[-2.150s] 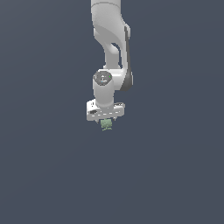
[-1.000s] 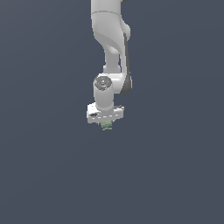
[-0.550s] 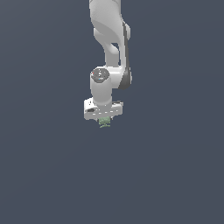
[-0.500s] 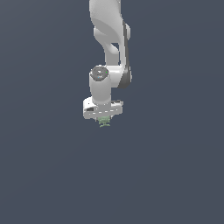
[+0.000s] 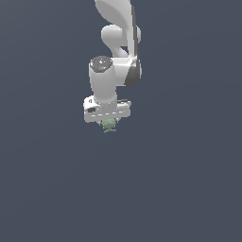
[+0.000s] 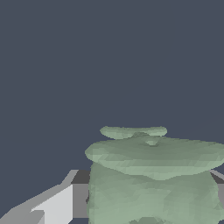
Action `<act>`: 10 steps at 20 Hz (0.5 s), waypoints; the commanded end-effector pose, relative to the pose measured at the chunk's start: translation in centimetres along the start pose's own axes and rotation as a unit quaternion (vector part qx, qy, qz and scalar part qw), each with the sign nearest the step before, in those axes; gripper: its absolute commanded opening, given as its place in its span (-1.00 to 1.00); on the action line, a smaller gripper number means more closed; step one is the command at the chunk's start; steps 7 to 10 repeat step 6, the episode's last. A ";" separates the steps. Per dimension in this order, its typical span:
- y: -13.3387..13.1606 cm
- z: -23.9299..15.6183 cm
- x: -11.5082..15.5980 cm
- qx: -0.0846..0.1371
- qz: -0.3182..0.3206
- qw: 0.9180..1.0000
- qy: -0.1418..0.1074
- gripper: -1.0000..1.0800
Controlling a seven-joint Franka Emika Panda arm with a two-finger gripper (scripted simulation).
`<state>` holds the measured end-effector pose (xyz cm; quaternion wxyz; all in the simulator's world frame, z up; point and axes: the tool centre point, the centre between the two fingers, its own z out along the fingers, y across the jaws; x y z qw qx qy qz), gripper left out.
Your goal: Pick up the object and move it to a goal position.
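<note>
- The hand [image 5: 109, 124] points straight down from the white arm [image 5: 118, 42], clenched on the object [image 5: 109, 125]; a pale green lump shows just below the hand's body in the exterior view.
- In the wrist view the object [image 6: 153, 175] fills the near field, a mottled green mass with a wider flange and a small cap on top. A grey finger [image 6: 65, 197] lies on each side of it. I judge the grip to be holding, though I cannot see the contact faces themselves.
- Step in hand, as I read it: carry the object to the goal. No goal marker shows in either view, so I cannot say how far off it lies.
- To do it well: I keep the hand closed, keep the wrist vertical so the lump does not tilt between the fingers, and move smoothly without jerks.
- Risk: the object is small and irregular, so it may sit on few contact points and slip under a sharp turn.
- Surroundings: only a uniform dark grey-blue background. I see no bench edge, no other item and nothing in the path.
</note>
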<state>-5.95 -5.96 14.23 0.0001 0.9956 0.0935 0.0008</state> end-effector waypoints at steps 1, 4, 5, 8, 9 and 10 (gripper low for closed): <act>0.1 -0.6 0.0 0.000 0.000 1.000 -0.001 -1.00; 0.2 -0.7 0.1 0.000 0.000 1.000 -0.001 -1.00; 0.2 -0.6 0.1 0.000 0.000 1.000 -0.001 -1.00; 0.2 -0.6 0.1 0.000 0.000 1.000 -0.001 -1.00; 0.2 -0.6 0.1 0.000 0.000 1.000 -0.001 -1.00; 0.2 -0.6 0.1 0.000 0.000 1.000 -0.001 -1.00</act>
